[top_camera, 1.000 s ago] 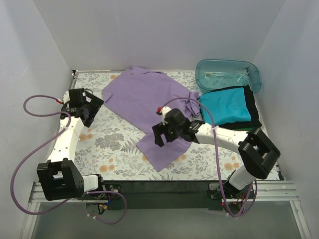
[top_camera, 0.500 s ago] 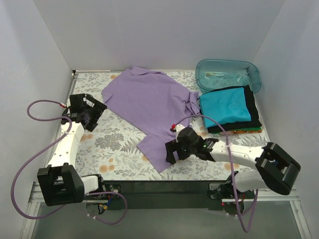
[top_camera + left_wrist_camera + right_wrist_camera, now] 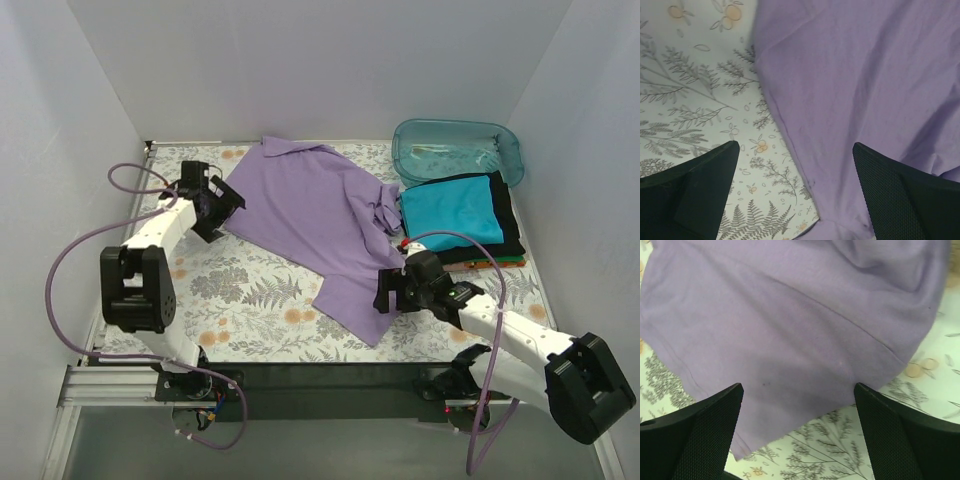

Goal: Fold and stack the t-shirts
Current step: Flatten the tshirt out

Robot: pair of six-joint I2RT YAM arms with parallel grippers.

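The lavender-purple t-shirt [image 3: 320,215] lies spread diagonally across the floral table, rumpled at its right side. It partly fills the left wrist view [image 3: 855,85] and the right wrist view [image 3: 790,325]. My left gripper [image 3: 222,208] is open at the shirt's left edge, jaws straddling the hem. My right gripper [image 3: 388,295] is open over the shirt's lower right corner. A folded teal t-shirt [image 3: 452,215] tops a stack with a black one [image 3: 508,225] and an orange-red one [image 3: 500,262] at the right.
A clear teal plastic tub [image 3: 458,150] stands at the back right, behind the stack. White walls enclose the table on three sides. Purple cables loop beside both arms. The floral tablecloth [image 3: 240,290] shows at the front left.
The shirt's lower end has shifted to the right. My right gripper moved right and toward the front edge. My left gripper moved back and right to the shirt's left edge.
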